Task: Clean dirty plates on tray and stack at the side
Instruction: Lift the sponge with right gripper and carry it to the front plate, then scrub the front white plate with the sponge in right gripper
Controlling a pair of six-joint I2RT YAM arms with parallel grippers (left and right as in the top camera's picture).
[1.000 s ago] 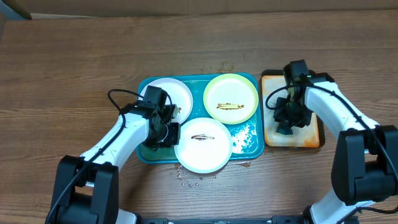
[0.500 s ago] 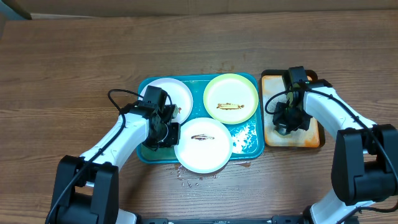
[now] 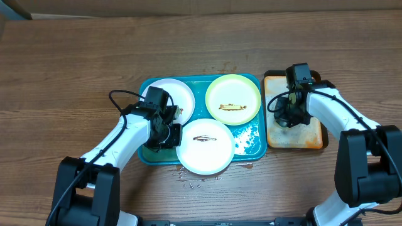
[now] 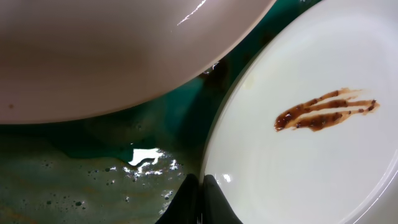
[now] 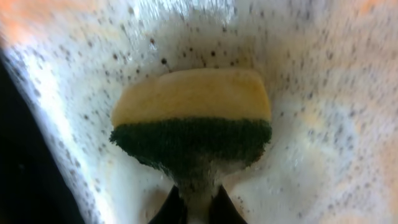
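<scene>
The teal tray (image 3: 200, 80) holds three plates: a white one (image 3: 176, 94) at back left, a yellow-green one (image 3: 233, 99) at back right and a white one (image 3: 205, 147) in front, which overhangs the tray's front rim. Each has a brown smear. My left gripper (image 3: 164, 134) is shut on the left rim of the front white plate (image 4: 311, 162), with the wet tray floor (image 4: 81, 168) beside it. My right gripper (image 3: 291, 118) is over the orange tray (image 3: 314, 142), shut on a yellow and green sponge (image 5: 193, 115).
The orange tray's foamy floor (image 5: 323, 143) fills the right wrist view. The back-left white plate (image 4: 112, 56) looms over the left fingers. Small drops or crumbs (image 3: 188, 183) lie on the wooden table in front of the teal tray.
My right gripper has shifted a little toward the back over the orange tray, with the sponge in it. The left arm and the plates have not moved.
</scene>
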